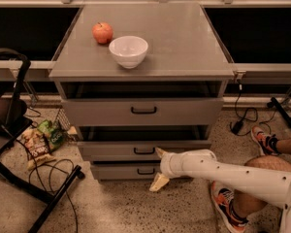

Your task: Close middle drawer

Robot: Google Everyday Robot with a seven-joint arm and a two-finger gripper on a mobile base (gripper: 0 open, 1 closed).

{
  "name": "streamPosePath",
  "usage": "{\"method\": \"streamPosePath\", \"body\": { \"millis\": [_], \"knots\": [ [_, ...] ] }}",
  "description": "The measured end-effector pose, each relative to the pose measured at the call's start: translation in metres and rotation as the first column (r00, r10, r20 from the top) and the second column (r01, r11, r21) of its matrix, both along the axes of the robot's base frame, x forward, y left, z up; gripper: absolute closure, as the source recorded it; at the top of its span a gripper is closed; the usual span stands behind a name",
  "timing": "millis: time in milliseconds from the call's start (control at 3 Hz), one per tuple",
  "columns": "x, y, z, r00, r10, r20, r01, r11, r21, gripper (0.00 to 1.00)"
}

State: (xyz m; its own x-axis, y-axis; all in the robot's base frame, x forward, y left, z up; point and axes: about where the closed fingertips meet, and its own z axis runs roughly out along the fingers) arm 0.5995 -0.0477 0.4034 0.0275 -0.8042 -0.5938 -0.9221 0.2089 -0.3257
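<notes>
The robot's gripper (158, 169) hangs low in front of the grey cabinet (194, 57), its two fingers spread wide apart and holding nothing. The upper fingertip is at the face of the middle drawer (106, 150); the lower one points down across the lowest drawer (111, 171). The middle drawer sits second of three, beneath the top drawer (189, 111), and still juts out a little, with a dark gap above its low front. Its black bar handle (144, 151) lies just beside the gripper, at about 11 o'clock. The drawer front runs on toward 9 o'clock. The likely trouble is the thin contact: one fingertip on so shallow a front could slide over its top edge into the gap or snag the handle. The lower finger might shove the drawer below instead. A bystander's leg and shoe (226, 204), at 4 o'clock, lie close under the arm.
</notes>
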Motion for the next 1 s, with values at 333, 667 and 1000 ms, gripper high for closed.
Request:
{"method": "streamPosePath", "body": {
  "millis": [333, 667, 1000],
  "knots": [
    [0.000, 0.000, 0.000, 1.0000, 0.000, 0.000, 0.000, 1.000, 0.000, 0.00],
    [0.000, 0.000, 0.000, 1.0000, 0.000, 0.000, 0.000, 1.000, 0.000, 0.18],
    [0.011, 0.001, 0.002, 0.9999, 0.012, 0.010, -0.012, 1.000, -0.013, 0.42]
  ]
}}
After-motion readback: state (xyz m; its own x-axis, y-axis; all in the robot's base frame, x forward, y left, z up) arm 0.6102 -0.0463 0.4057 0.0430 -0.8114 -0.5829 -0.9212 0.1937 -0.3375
